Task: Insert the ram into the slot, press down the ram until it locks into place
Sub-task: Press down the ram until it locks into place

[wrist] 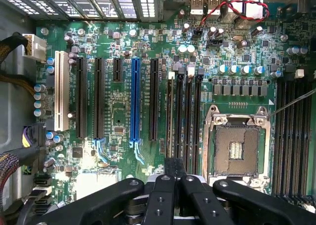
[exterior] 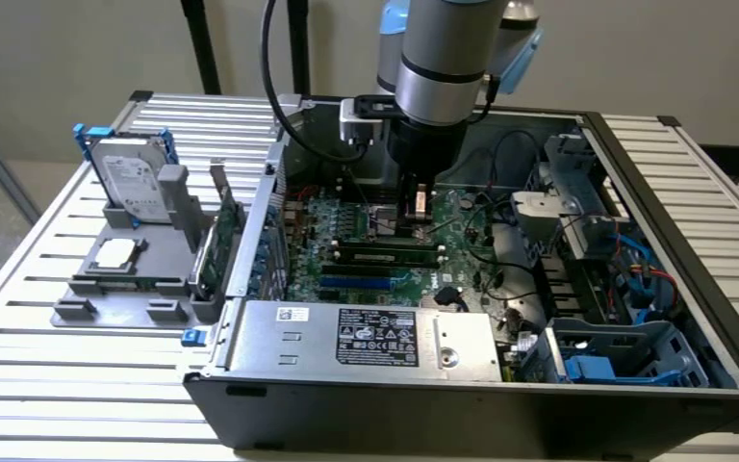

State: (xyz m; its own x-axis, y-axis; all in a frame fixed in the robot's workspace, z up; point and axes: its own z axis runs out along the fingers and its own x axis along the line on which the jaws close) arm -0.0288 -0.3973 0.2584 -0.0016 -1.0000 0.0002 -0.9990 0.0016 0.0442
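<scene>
The arm [exterior: 445, 58] is showing a silver-grey cylindrical casing with a pale blue joint cap, narrowing to a black wrist section, while a thick black cable [exterior: 270, 67] is trailing alongside it. The gripper [wrist: 176, 169] is presenting matte black jointed links, each dotted with round pivot pins and small recessed screws.

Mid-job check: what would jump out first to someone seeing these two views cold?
The arm reaches its gripper into the open computer case, over the black memory slots. In the wrist view, the empty processor socket beside those slots and one bright blue slot stand out.
</scene>
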